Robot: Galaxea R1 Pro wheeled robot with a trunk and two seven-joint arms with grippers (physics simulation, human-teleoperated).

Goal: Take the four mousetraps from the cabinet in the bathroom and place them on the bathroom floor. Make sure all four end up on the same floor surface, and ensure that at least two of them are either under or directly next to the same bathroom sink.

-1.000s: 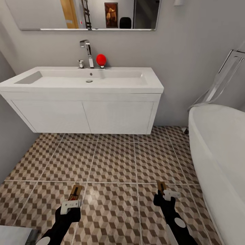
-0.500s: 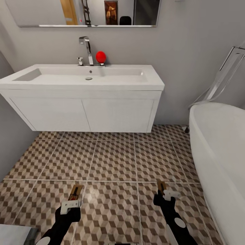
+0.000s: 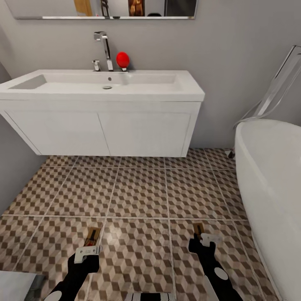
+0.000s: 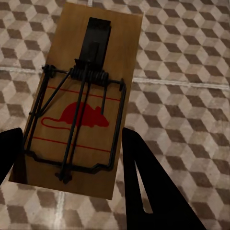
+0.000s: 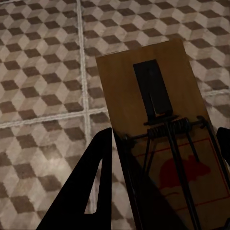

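I hold one mousetrap in each hand above the bathroom floor [image 3: 138, 192]. My left gripper [image 3: 89, 246] is shut on a tan mousetrap [image 3: 93, 236] with a red mouse mark and dark wire; the left wrist view shows that mousetrap [image 4: 79, 105] between the black fingers [image 4: 143, 187]. My right gripper [image 3: 203, 239] is shut on a second mousetrap [image 3: 197, 229], which lies between the dark fingers [image 5: 91, 182] in the right wrist view as a board [image 5: 158, 120]. The white sink [image 3: 100, 90] hangs on the wall ahead, with open floor under it.
A white bathtub [image 3: 271, 179] fills the right side, with a chrome shower fixture behind it. On the sink stand a chrome tap [image 3: 103, 48] and a red ball [image 3: 122, 59]. A grey wall [image 3: 10, 175] bounds the left. A mirror [image 3: 104, 8] hangs above.
The whole head view has shifted: the sink and mirror sit higher in the picture and more floor shows. Both grippers keep their mousetraps in the same pose.
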